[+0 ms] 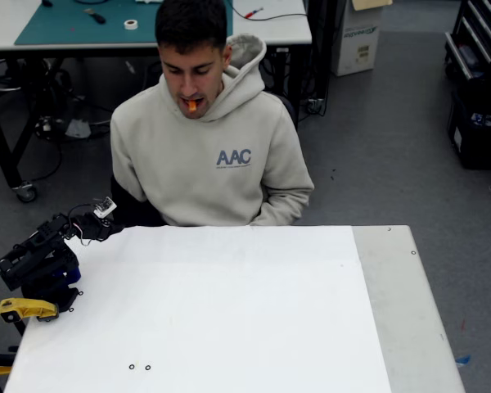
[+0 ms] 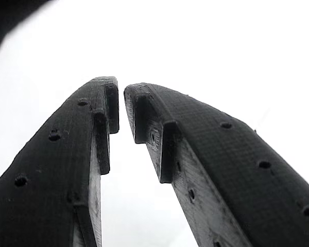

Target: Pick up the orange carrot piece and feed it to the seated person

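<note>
We see one white table (image 1: pixel 229 319) filling the lower half of the fixed view, its far edge running just below the seated person (image 1: pixel 209 147), its right side a bare grey strip (image 1: pixel 393 286) reaching toward 4 o'clock. The white top lies open from 9 o'clock across to 3 o'clock; two small black rings (image 1: pixel 139 367) sit near its front edge at 7 o'clock. The one person sits at 12 o'clock, chest close to the far edge, head tipped down. One black arm (image 1: pixel 45 258) is folded at the table's left edge, at 9 o'clock, with a yellow part (image 1: pixel 26 309) just below it. The one orange carrot piece (image 1: pixel 191 105) is between the person's lips, well apart from the arm. In the wrist view the gripper (image 2: pixel 121 90) has its two black fingers (image 2: pixel 195 154) nearly together, a thin gap at the tips, nothing between them, white surface behind.
</note>
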{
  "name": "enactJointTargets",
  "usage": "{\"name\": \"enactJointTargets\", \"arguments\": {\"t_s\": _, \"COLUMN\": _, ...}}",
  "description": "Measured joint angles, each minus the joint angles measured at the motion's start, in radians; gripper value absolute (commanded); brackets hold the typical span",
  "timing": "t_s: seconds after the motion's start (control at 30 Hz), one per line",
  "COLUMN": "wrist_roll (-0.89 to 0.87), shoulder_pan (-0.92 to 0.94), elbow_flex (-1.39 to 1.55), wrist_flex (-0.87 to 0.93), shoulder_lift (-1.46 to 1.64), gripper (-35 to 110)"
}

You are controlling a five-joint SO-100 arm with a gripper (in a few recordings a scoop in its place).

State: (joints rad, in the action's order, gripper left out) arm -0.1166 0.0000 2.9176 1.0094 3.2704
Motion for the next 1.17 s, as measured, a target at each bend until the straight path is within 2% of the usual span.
{"name": "enactJointTargets", "arguments": {"t_s": 0.17, "wrist_roll": 0.003, "shoulder_pan": 0.008, "elbow_flex": 0.000, "wrist_flex": 0.081, "shoulder_lift": 0.000, "gripper": -2}}
{"name": "enactJointTargets", "arguments": {"t_s": 0.53, "wrist_roll": 0.141, "shoulder_pan": 0.008, "elbow_flex": 0.015, "wrist_flex": 0.106, "shoulder_lift": 0.000, "gripper": -2}}
{"name": "enactJointTargets", "arguments": {"t_s": 1.17, "wrist_roll": 0.137, "shoulder_pan": 0.008, "elbow_flex": 0.017, "wrist_flex": 0.123, "shoulder_lift": 0.021, "gripper": -2}}
